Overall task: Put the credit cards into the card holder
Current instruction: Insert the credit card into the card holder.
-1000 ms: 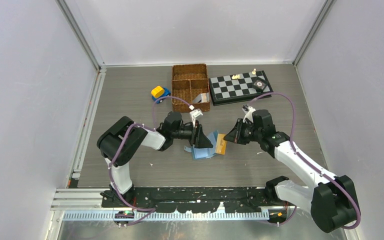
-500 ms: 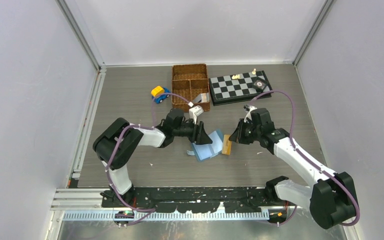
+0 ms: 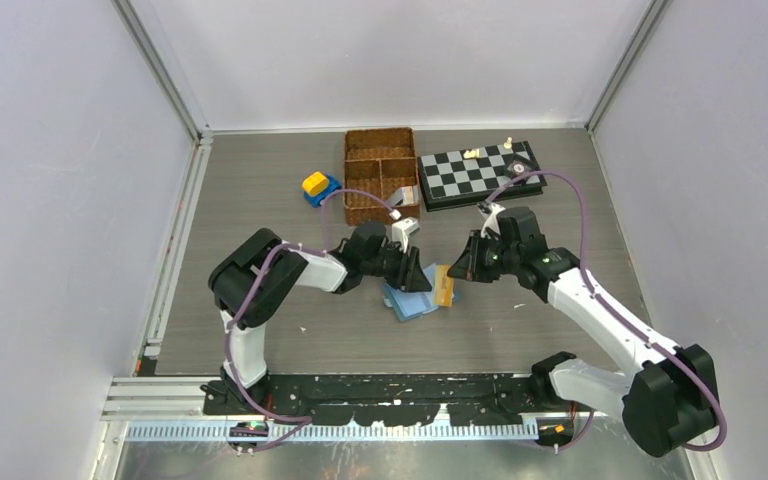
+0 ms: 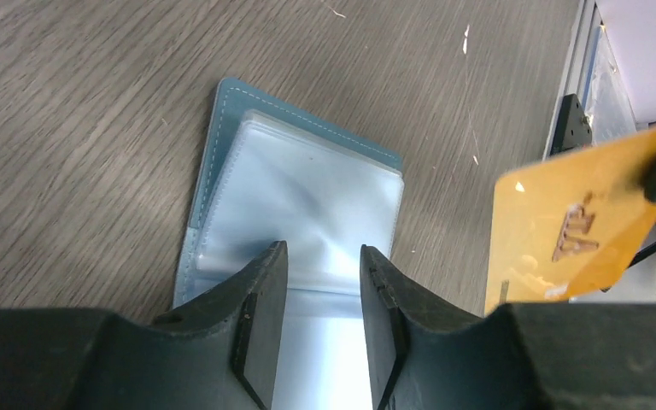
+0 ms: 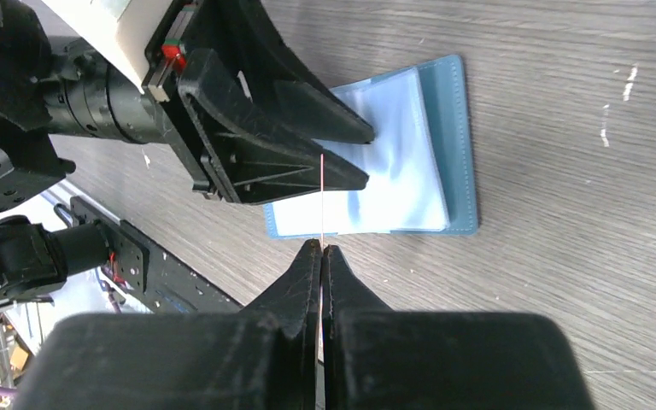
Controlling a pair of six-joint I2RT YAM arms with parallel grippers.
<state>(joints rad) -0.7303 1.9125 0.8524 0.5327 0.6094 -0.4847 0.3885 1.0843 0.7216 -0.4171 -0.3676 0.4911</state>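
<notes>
The left gripper [image 4: 322, 252], jaws parted, rests on the clear pockets of the teal-blue folding card holder [image 4: 307, 184], which lies open on the grey wood-grain table [image 3: 260, 200], apparently to pin it flat. The right gripper [image 5: 322, 249], pinching one end of an orange-gold plastic credit card [image 4: 564, 231], hovers just beside the holder, seemingly lining up a pocket.

Glossy plastic card holder [image 4: 303, 201], wood-grain table [image 4: 68, 102]

Lab cell: white panels [image 3: 55, 200], aluminium framing [image 3: 163, 75]
</notes>
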